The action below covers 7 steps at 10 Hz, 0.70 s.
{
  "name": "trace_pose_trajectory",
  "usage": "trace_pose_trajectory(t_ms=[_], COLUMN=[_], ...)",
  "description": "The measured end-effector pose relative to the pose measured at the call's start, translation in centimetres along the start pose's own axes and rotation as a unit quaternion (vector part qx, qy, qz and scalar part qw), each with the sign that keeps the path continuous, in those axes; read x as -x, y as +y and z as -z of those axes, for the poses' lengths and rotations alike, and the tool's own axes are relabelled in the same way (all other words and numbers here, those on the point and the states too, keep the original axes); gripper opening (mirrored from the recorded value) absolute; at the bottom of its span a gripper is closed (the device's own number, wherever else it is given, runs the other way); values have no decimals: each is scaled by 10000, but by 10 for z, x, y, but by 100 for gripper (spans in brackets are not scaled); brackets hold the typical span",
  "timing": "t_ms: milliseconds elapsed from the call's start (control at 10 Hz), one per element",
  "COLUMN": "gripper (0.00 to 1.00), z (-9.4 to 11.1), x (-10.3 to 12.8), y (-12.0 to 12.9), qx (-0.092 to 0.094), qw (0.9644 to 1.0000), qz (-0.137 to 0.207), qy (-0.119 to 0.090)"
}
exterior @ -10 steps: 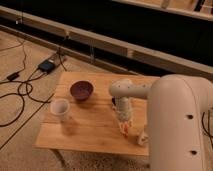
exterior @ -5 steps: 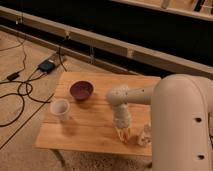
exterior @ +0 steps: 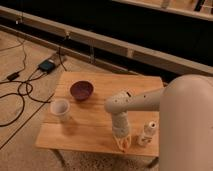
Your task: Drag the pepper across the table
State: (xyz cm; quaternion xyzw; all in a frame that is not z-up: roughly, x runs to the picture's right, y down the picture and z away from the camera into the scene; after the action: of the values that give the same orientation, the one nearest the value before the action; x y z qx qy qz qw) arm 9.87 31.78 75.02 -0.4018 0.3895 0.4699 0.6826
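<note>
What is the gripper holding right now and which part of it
The gripper, down near the table's front edge, is shut on something orange, likely the pepper; which part cannot be told.

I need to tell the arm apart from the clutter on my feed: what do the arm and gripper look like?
The arm is smooth, rounded and off-white, a thick shell at the right narrowing to a slimmer link with a domed joint. The gripper at its end, low over the table near the front edge, is pale with yellowish-orange tips. No cables or markings show on it.

A small white bottle point(exterior: 147, 132) stands just right of the gripper point(exterior: 123, 144) fingers point(exterior: 120, 140); a maroon bowl point(exterior: 81, 90) and a white cup point(exterior: 60, 108) sit well left.
</note>
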Motion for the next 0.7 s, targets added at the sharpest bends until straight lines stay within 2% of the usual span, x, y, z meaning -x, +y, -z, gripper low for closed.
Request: trace_pose_trajectory(t_ms=[300, 700], gripper=[0, 0], z=[-11, -36], x=[-32, -74], y=[9, 23], qx=[-4, -56], qw=[10000, 9994], qz=[79, 310], qy=[-10, 166])
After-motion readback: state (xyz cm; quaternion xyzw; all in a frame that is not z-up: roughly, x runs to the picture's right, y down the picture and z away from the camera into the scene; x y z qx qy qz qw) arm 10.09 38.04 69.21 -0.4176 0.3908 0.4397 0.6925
